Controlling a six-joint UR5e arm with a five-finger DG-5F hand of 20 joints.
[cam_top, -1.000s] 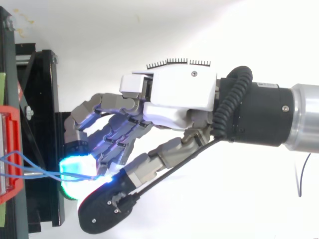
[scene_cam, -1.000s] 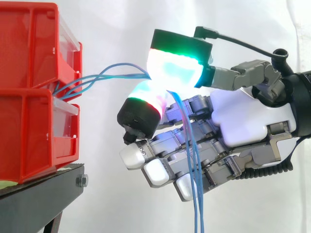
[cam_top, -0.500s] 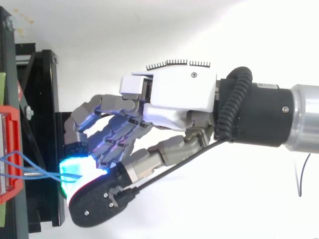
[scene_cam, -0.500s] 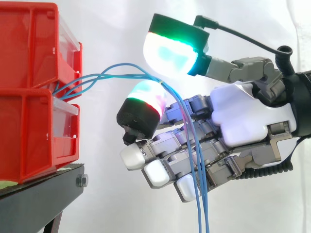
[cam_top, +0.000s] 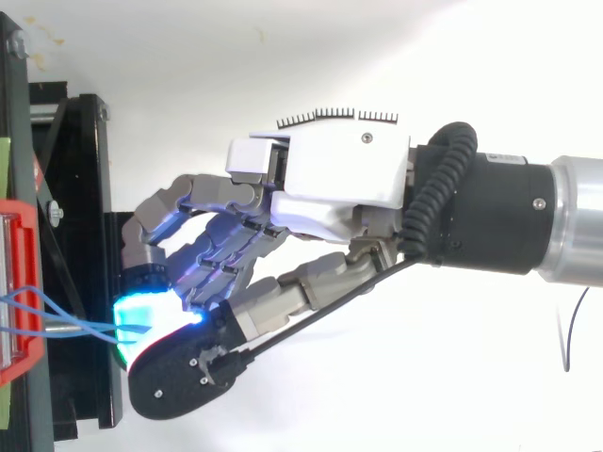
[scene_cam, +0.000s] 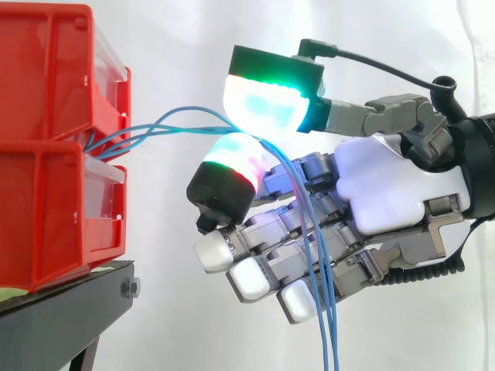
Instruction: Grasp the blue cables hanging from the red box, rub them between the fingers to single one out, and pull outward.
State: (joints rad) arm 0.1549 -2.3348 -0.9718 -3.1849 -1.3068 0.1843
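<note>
Several thin blue cables (scene_cam: pixel 166 125) come out of the gap between two stacked red bins (scene_cam: pixel 46 85) and arch rightward to my hand (scene_cam: pixel 387 193). They pass between the glowing thumb pad (scene_cam: pixel 267 100) above and a curled finger's pad (scene_cam: pixel 236 158) below, then drop across the other curled fingers and leave past the lower edge. The two pads stand almost together with the cables pinched between them. From above, the hand (cam_top: pixel 339 179) reaches left toward the bin, and the cables (cam_top: pixel 57 325) run into its glowing tips.
The bins sit on a black stand (scene_cam: pixel 69 309) at the left, whose frame (cam_top: pixel 75 188) lies just left of the fingertips. A white curtain hangs behind. Open space lies below and to the right of the hand.
The thumb pad lifted off the finger pad half a second ago and has now come back down onto the cables. The cables' arch shifted slightly lower.
</note>
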